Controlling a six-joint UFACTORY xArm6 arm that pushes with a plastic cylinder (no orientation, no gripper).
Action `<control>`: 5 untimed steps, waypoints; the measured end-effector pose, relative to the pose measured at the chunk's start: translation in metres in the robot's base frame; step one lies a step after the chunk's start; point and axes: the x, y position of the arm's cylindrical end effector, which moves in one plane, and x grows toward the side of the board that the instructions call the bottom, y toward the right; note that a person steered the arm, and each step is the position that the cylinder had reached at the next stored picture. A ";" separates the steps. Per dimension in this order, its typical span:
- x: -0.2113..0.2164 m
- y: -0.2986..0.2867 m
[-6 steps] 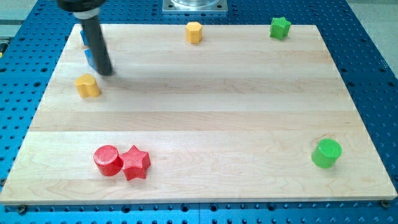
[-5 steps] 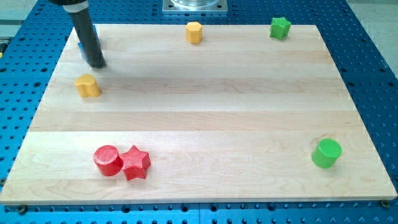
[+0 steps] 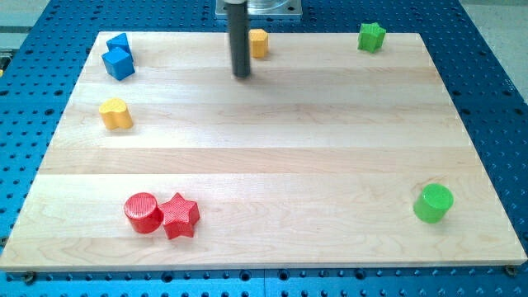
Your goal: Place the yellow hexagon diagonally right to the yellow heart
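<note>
The yellow hexagon (image 3: 259, 42) sits near the board's top edge, a little left of centre. The yellow heart (image 3: 116, 114) lies at the left side of the board, well below and left of the hexagon. My tip (image 3: 241, 75) rests on the board just left of and slightly below the hexagon, close to it; I cannot tell whether the rod touches it.
Two blue blocks (image 3: 118, 59) sit together at the top left corner. A green star (image 3: 372, 36) is at the top right. A red cylinder (image 3: 142, 212) and a red star (image 3: 179, 216) touch at the bottom left. A green cylinder (image 3: 433, 203) stands at the bottom right.
My tip has moved from the blue blocks at the top left rightward across the board to beside the yellow hexagon. The blue blocks now show fully. No block has visibly moved.
</note>
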 end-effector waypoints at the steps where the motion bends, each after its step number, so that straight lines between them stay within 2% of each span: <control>1: -0.014 0.071; 2: -0.072 0.103; 3: -0.100 0.095; 4: -0.089 0.033; 5: -0.045 -0.037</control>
